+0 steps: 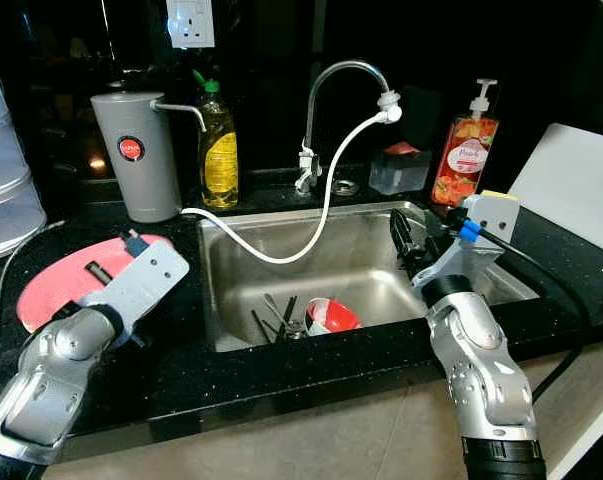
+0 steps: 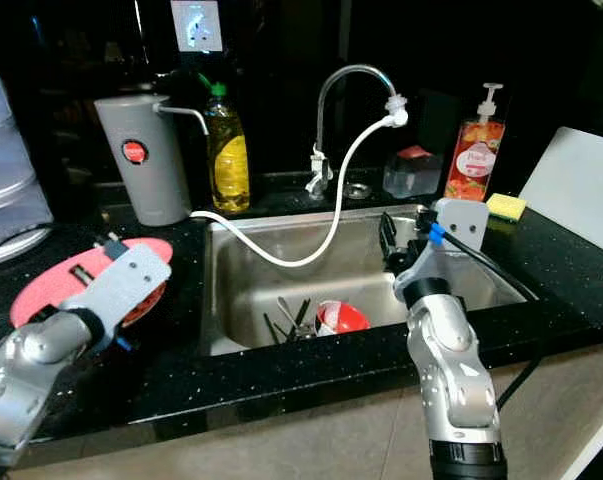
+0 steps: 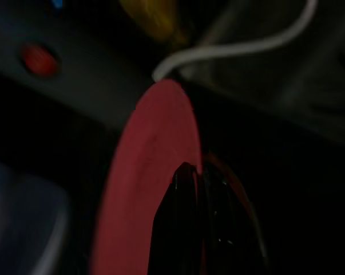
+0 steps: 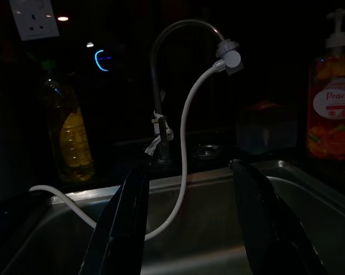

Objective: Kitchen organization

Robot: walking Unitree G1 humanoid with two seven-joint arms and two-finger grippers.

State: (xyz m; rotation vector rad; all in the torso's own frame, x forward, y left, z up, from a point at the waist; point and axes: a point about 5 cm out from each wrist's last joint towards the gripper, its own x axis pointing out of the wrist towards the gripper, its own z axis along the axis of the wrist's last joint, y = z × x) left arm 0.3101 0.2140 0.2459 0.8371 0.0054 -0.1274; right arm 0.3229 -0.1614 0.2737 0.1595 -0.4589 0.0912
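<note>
i have the left gripper [image 3: 198, 189] clamped on the pink plate [image 1: 56, 280], it seems, though that wrist view is dim; the plate is held above the counter [image 1: 281, 365] beside the sink [image 1: 221, 300]. right gripper [image 4: 186, 220] hovers spread over the basin. a red bowl [image 1: 331, 315] and utensils [image 1: 276, 318] remain inside, so most is left.

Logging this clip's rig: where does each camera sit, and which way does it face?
Left and right eye views: head, looking down at sink, both arms showing.
Left wrist view: along the left claw, shut on the red plate.
Right wrist view: along the open right claw, facing the faucet.
Eye and right wrist views share faucet and white hose.
</note>
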